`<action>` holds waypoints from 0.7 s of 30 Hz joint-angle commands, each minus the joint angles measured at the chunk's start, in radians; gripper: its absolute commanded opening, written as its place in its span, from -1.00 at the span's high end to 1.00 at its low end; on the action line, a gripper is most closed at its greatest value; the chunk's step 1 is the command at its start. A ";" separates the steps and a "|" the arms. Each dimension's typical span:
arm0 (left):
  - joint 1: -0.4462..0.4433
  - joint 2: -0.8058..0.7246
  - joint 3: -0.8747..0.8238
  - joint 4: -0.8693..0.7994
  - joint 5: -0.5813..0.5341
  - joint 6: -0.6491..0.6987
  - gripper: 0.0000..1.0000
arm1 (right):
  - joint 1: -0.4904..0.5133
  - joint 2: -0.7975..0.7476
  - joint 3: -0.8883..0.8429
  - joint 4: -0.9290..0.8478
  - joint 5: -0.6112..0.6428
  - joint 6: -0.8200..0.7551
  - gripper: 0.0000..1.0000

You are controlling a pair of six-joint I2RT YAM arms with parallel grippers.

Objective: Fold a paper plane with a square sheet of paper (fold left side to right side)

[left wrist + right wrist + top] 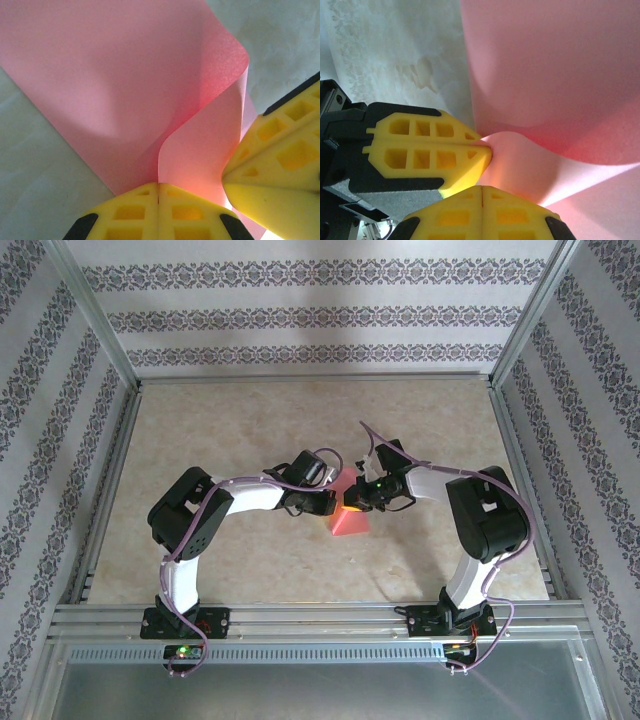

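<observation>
The square sheet of paper (352,523) is salmon pink and lies mid-table between both arms. One side is lifted and bows over in a soft curl (125,90) (555,65). My left gripper (333,502) (158,191) is shut, pinching the raised edge between its yellow fingers. My right gripper (358,497) (482,192) is shut on the same edge, right beside the left one. In the right wrist view the left gripper (488,147) comes in from the left, its tips closed on the paper. The paper plane is not yet fully folded.
The tabletop (250,420) is pale beige marble pattern, fenced by aluminium rails (300,615) in front and patterned walls (320,310) behind and at the sides. Both arms bend inward, with their elbows (190,510) (490,510) out to the sides.
</observation>
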 commanded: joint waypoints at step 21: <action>0.010 0.034 0.020 -0.052 -0.016 0.031 0.97 | 0.012 0.062 0.020 -0.102 0.101 -0.071 1.00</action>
